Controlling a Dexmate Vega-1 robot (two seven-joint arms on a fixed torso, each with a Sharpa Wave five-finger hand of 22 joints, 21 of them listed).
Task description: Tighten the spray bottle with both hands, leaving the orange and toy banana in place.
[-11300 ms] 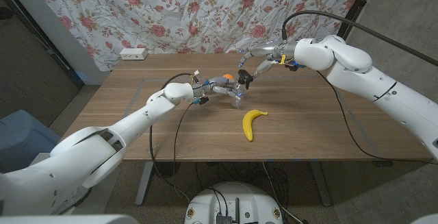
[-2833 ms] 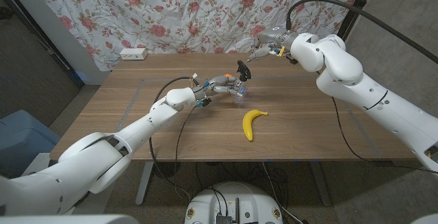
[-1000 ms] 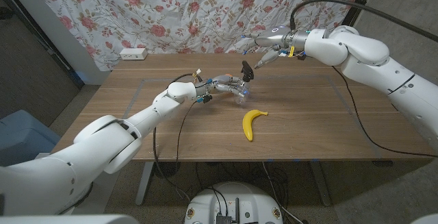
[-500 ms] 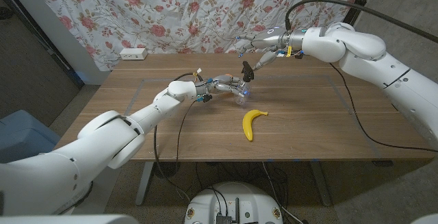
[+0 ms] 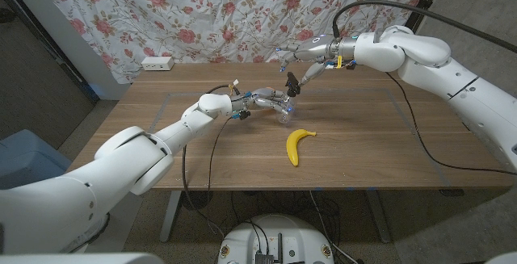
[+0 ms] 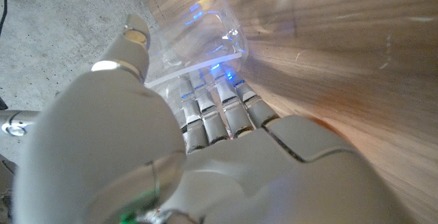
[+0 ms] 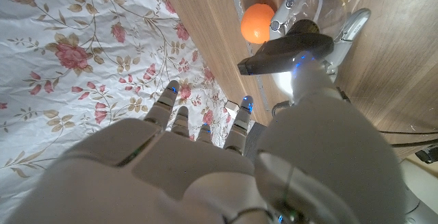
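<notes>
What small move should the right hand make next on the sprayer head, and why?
Probably a short tightening twist of the black sprayer head. The left hand grips the clear spray bottle on the table, and the right hand seems to touch the head with one finger, its other fingers spread. The toy banana lies clear.

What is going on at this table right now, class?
The left hand grips a clear spray bottle on the wooden table. The right hand is up at the bottle's black spray head, one finger on it and the others spread, apparently to turn it tight. The orange sits just behind the bottle, and the toy banana lies apart, nearer the robot.
</notes>
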